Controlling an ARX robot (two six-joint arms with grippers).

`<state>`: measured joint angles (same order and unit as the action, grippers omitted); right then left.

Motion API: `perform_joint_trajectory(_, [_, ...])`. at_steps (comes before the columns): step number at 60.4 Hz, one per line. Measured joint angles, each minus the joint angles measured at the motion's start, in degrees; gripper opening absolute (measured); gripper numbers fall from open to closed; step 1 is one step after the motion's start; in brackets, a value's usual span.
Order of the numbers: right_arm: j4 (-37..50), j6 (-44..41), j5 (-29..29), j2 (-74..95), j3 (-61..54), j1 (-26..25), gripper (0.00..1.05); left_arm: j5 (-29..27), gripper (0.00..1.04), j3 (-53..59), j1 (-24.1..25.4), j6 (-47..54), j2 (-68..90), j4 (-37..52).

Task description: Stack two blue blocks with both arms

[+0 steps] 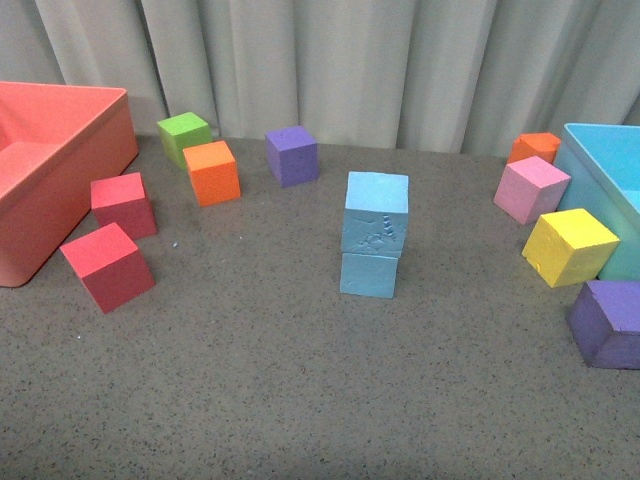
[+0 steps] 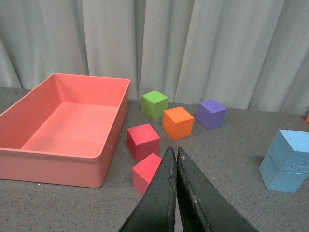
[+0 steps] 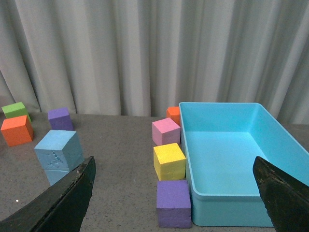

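Blue blocks: stacked mid-worktop; dented blue block (image 1: 376, 212) sits on the lower blue block (image 1: 368, 274), twisted slightly off square.
Left end effector (image 2: 176, 155): fingers pressed together, nothing held, well apart from the stack.
Right end effector (image 3: 176, 166): fingers spread wide, nothing between them, stack off to one side.
Worktop (image 1: 300, 380): grey, speckled.
Red bin (image 1: 60, 160): far left; two red cubes (image 1: 108, 266) just beside it.
Cyan bin (image 3: 231, 159): far right; pink cube (image 1: 530, 189), yellow cube (image 1: 568, 246) and purple cube (image 1: 610, 322) alongside it.
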<state>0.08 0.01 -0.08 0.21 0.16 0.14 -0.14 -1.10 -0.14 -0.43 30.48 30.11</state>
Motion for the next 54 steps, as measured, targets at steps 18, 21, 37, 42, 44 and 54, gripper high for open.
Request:
perform_joint_trajectory(18, [0.0, 0.0, 0.0, 0.0, 0.0, 0.0, 0.95, 0.0, 0.04, 0.0, 0.0, 0.0, -9.9, -9.3])
perform_joint_trajectory(21, [0.0, 0.0, 0.0, 0.0, 0.0, 0.0, 0.95, 0.0, 0.04, 0.0, 0.0, 0.0, -11.1, -10.5])
perform_joint_trajectory(37, [0.0, 0.0, 0.0, 0.0, 0.0, 0.0, 0.95, 0.0, 0.04, 0.0, 0.0, 0.0, -17.5, -16.9])
perform_joint_trajectory(42, [0.0, 0.0, 0.0, 0.0, 0.0, 0.0, 0.95, 0.0, 0.04, 0.0, 0.0, 0.0, -19.0, -18.4])
perform_joint_trajectory(44, [0.0, 0.0, 0.0, 0.0, 0.0, 0.0, 0.95, 0.0, 0.04, 0.0, 0.0, 0.0, -19.5, -18.8])
perform_joint_trajectory(54, [0.0, 0.0, 0.0, 0.0, 0.0, 0.0, 0.95, 0.1, 0.04, 0.0, 0.0, 0.0, -26.9, -28.3])
